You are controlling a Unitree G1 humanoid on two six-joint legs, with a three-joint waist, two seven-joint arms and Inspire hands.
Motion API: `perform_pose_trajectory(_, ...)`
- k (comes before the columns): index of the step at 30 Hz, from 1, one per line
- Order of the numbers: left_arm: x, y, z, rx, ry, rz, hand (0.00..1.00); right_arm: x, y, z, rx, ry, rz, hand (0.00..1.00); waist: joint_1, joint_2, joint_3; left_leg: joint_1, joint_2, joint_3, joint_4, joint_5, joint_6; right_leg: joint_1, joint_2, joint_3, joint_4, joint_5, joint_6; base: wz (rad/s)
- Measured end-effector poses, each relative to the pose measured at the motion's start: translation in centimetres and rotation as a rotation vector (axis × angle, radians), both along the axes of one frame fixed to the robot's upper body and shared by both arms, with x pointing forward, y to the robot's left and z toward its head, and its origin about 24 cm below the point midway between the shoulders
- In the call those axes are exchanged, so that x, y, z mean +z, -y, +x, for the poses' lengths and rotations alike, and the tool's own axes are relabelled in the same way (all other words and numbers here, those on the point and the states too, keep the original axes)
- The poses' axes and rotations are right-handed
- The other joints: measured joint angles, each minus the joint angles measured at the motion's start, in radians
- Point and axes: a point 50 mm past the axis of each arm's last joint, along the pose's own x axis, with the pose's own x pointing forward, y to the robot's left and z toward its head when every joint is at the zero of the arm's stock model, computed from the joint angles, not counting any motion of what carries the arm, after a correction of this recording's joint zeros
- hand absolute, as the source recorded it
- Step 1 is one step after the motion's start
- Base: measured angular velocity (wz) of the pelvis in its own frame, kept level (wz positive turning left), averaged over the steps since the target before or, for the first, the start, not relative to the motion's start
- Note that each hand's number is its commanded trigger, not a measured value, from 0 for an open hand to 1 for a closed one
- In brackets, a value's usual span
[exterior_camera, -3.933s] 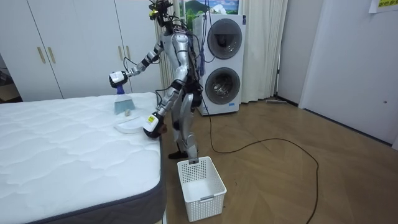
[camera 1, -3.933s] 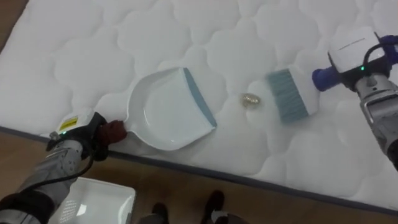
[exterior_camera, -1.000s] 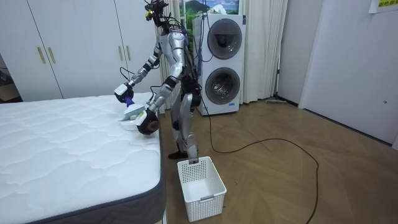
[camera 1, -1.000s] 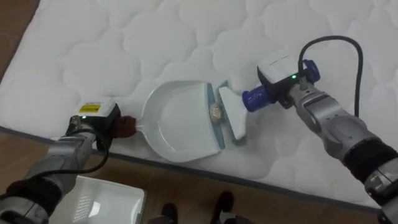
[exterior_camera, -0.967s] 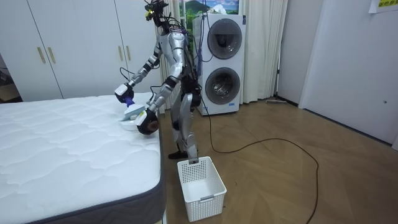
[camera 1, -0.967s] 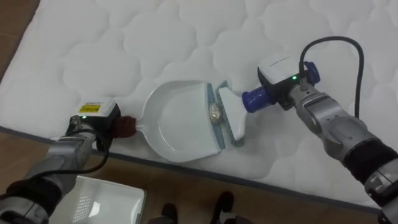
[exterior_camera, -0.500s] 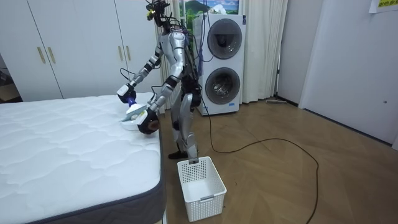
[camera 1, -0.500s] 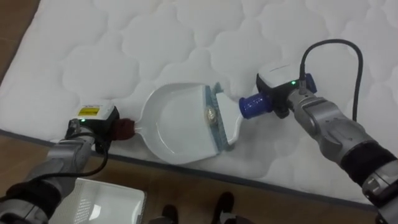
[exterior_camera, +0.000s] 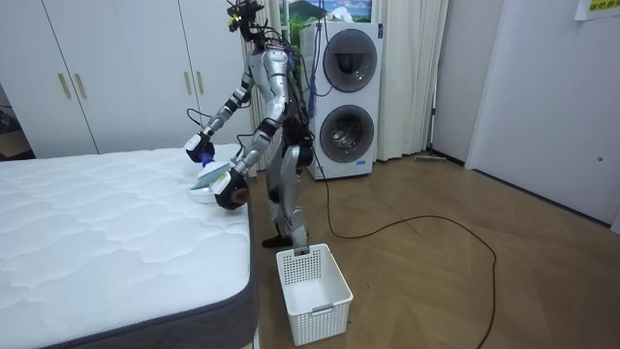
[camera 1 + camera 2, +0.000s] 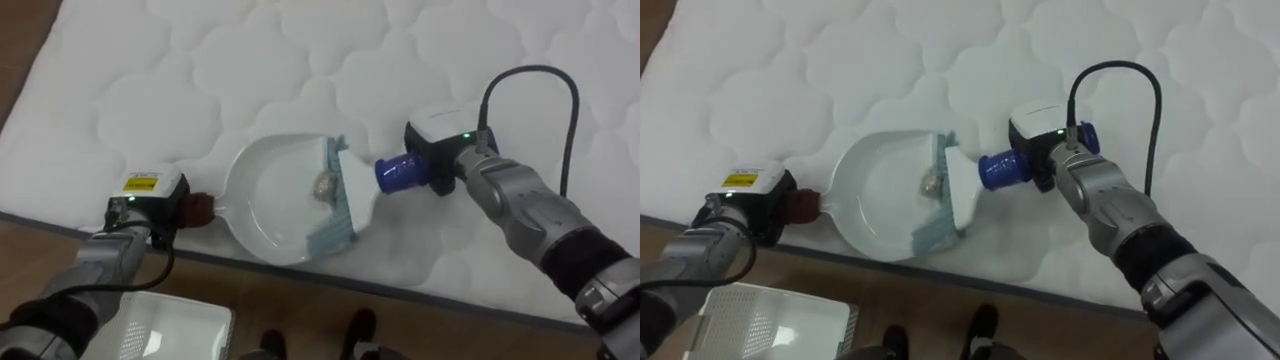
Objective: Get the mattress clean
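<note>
- While the left hand (image 10: 148,203) grips the dustpan (image 10: 262,215) at the mattress (image 10: 250,60) edge, a small scrap (image 10: 322,185) lies inside.
- The right hand (image 10: 448,165) clasps the brush (image 10: 358,186), bristles at the dustpan's lip.

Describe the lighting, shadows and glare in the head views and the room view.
Left eye view: soft, even light; the white dustpan shows gentle shading and no hard glare; the mattress quilting is picked out by faint shadows. Room view: bright, diffuse room light; the wooden floor carries a dull sheen.
</note>
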Motion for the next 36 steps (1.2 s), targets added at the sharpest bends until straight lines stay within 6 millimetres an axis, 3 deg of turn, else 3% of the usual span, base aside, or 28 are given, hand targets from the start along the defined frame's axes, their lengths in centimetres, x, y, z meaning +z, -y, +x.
perform_pose_trajectory(16,-0.4,0.6,-0.2,-0.006,0.005,-0.017,1.0,-0.6,-2.9,-0.4,0.063,-0.065,0.142,1.0,0.02,0.003,-0.0017,0.001,0.0,0.0,0.0,0.003,0.003,-0.002,-0.007,-0.007,0.0,0.0,0.0,0.01)
perform_pose_trajectory(36,-1.4,0.8,-1.0,0.003,-0.019,-0.03,1.0,-0.7,-2.8,-0.5,0.072,-0.08,0.138,1.0,0.02,0.011,-0.0061,0.002,-0.002,0.004,-0.005,0.005,0.005,-0.001,-0.011,-0.012,0.002,0.0,0.0,0.0)
